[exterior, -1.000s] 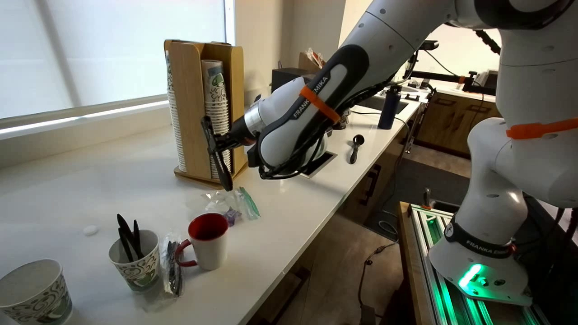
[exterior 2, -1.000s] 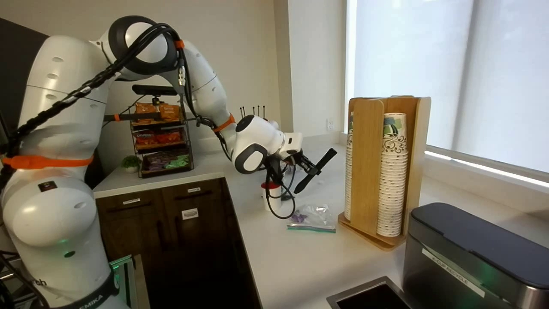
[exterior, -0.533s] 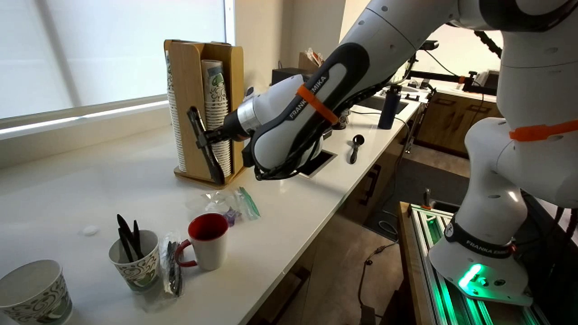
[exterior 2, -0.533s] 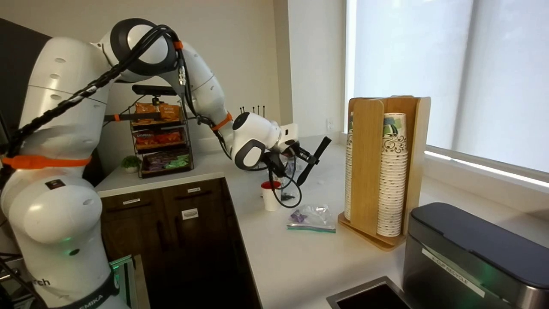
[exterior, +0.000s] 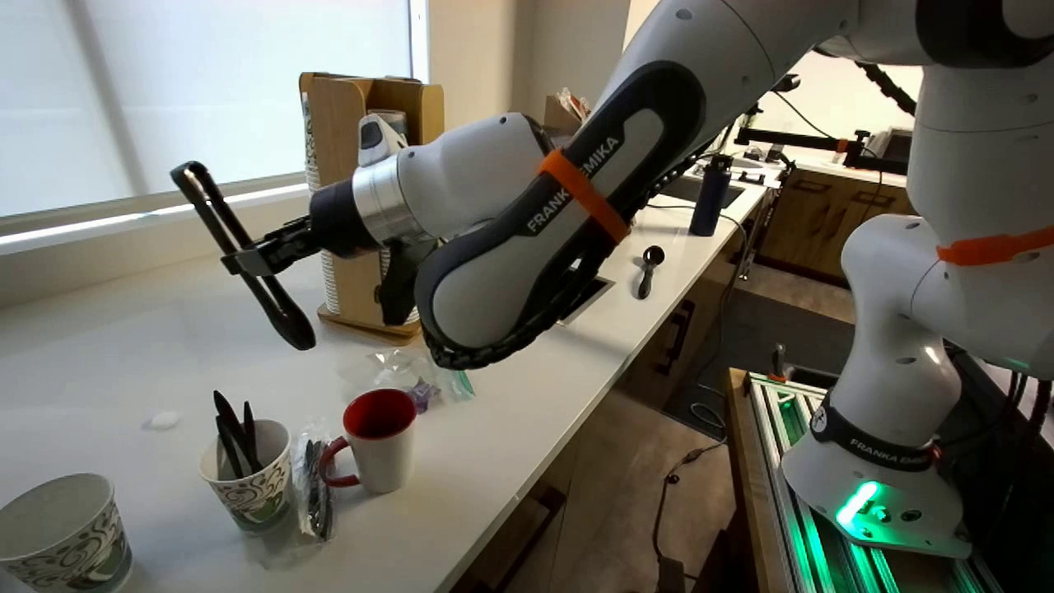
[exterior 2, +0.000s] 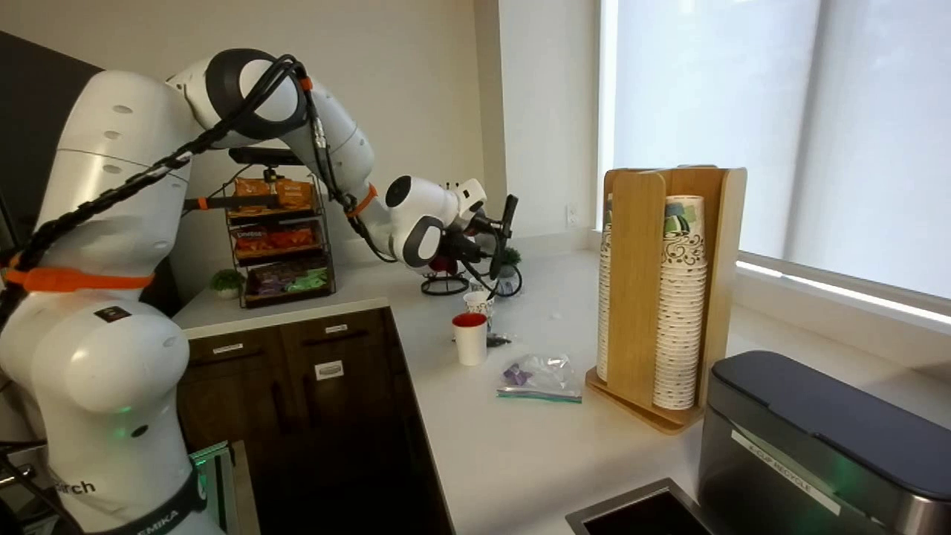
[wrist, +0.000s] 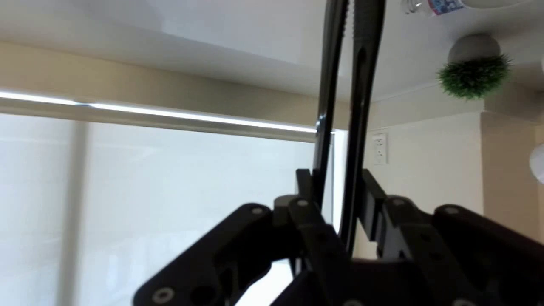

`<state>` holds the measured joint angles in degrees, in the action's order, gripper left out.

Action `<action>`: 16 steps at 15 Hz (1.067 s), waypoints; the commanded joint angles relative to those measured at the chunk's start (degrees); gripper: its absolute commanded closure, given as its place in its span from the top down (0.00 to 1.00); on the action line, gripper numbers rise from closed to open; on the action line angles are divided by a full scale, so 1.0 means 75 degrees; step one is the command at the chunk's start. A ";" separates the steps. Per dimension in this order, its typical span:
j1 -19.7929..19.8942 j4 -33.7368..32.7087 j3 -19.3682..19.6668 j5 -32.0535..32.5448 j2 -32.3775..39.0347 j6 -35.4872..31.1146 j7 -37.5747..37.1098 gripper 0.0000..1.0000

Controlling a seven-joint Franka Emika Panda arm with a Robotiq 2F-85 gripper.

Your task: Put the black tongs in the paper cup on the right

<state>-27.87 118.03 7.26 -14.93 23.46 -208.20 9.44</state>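
Slim black tongs (exterior: 286, 317) hang tilted above the counter, with my gripper (exterior: 251, 262) shut on them around mid-length. The wrist view shows the two arms of the tongs (wrist: 364, 72) running up from between my gripper's fingers (wrist: 374, 197), a narrow gap separating them. In an exterior view, the paper cup (exterior: 259, 498) with green-grey print stands below the tongs and apart from them, several black utensils (exterior: 235, 436) leaning inside it. To its left is a second patterned cup (exterior: 70, 543), empty as far as its interior shows. An exterior view has the tongs (exterior 2: 507, 215) nearly upright.
Beside the paper cup lie a bag of black cutlery (exterior: 314, 486) and a white mug with red inside (exterior: 383, 453). A clear zip bag (exterior 2: 542, 375) rests near the wooden cup dispenser (exterior 2: 639, 297). The wrist view includes a small potted plant (wrist: 474, 70) and a bottle (wrist: 442, 5).
The arm has carried the tongs away from the wooden dispenser toward the window and the cups' end of the counter, and higher. Their tilt has changed. The grip and the cups stay as they were.
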 commanded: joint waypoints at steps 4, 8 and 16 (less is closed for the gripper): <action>0.0077 -0.0960 -0.0109 0.0597 0.0708 0.0306 0.0029 0.29; 0.0218 -0.1415 -0.0333 0.0866 0.1118 0.0437 -0.0026 0.07; -0.0131 -0.1816 -0.0494 0.0838 0.1785 0.0084 0.0179 0.07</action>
<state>-28.12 107.80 3.26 -8.75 33.14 -205.81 10.21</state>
